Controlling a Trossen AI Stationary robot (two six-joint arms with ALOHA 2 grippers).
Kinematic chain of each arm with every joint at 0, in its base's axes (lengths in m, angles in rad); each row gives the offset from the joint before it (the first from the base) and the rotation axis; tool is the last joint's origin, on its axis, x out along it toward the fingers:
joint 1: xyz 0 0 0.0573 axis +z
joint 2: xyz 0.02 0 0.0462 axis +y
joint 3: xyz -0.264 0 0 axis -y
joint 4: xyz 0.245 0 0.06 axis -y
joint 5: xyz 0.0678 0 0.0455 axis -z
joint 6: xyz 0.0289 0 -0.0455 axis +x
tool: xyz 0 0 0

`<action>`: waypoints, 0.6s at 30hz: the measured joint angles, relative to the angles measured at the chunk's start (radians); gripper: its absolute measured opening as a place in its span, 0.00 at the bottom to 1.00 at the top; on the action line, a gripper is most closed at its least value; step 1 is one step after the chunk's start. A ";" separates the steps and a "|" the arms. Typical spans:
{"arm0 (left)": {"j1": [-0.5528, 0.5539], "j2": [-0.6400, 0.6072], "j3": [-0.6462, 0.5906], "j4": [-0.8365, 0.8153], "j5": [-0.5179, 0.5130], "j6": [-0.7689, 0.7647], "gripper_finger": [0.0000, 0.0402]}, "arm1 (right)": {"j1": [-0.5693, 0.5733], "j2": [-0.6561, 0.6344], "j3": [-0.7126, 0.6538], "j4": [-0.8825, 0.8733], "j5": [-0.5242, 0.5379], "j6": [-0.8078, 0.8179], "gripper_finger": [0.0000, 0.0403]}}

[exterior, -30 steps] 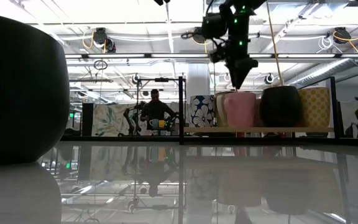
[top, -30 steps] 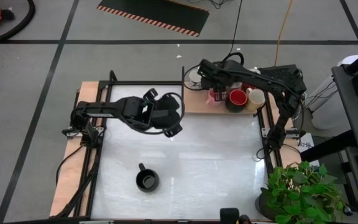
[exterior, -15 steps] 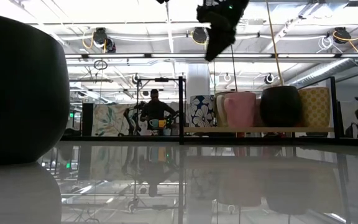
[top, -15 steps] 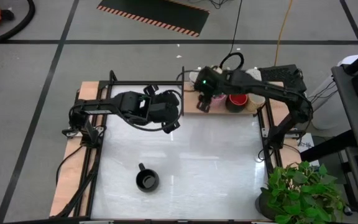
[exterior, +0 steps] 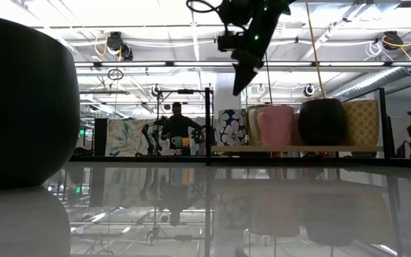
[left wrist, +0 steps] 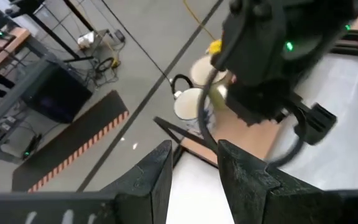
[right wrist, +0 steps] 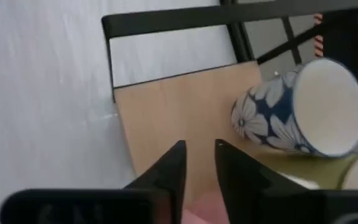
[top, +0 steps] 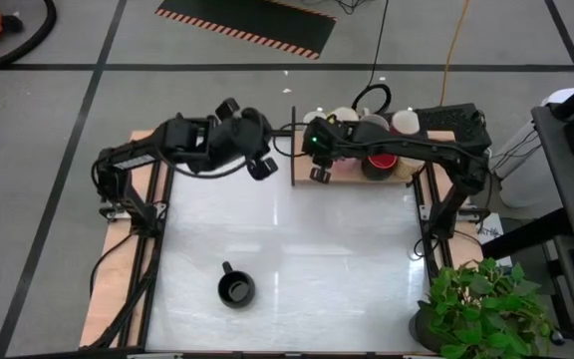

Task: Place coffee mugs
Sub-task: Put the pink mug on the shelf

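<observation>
A black mug [top: 235, 289] stands on its base on the white table, looming at the left of the low view [exterior: 20, 107]. On the wooden board [top: 339, 174] at the far right stand more mugs: blue-flowered [right wrist: 291, 118] [exterior: 228, 127], pink [exterior: 277, 125], black [exterior: 322, 121], cream [exterior: 362, 123], red [top: 379, 160]. My right gripper [top: 317, 172] [right wrist: 199, 155] hangs over the board's left end, slightly open, with nothing between its fingers. My left gripper [top: 260, 165] [left wrist: 194, 174] is raised over the table's far part, slightly open with nothing in it.
A black frame rail [right wrist: 166, 22] borders the board's left end. A potted plant [top: 486, 309] stands at the near right corner. The white table [top: 347, 259] between the black mug and the board is bare. A person [exterior: 179, 128] sits in the room beyond.
My right gripper has gone from just above the pink mug toward the table's left, to the board's left end, tipping and rolling on the way. My left gripper has risen, swung toward the far edge and rolled. No mug has moved.
</observation>
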 joint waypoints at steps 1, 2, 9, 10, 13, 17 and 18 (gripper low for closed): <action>0.010 -0.001 0.000 0.002 0.004 0.011 0.33 | -0.005 0.008 0.000 0.006 -0.001 -0.012 0.17; 0.020 -0.004 0.000 0.003 0.007 0.019 0.33 | -0.009 0.017 0.000 0.001 -0.003 -0.028 0.14; 0.057 -0.004 0.001 0.001 0.027 0.004 0.33 | -0.023 0.080 0.000 0.030 -0.003 -0.137 0.01; 0.058 -0.004 0.001 0.001 0.028 0.000 0.33 | -0.026 0.088 0.000 0.029 -0.004 -0.143 0.01; 0.058 -0.005 0.001 0.001 0.028 -0.015 0.33 | -0.037 0.115 0.000 0.025 -0.005 -0.155 0.02; 0.058 -0.005 0.001 0.000 0.028 -0.039 0.33 | -0.056 0.141 0.000 -0.005 -0.006 -0.163 0.00; 0.058 -0.005 0.001 0.000 0.028 -0.044 0.33 | -0.059 0.143 0.000 -0.016 -0.006 -0.164 0.00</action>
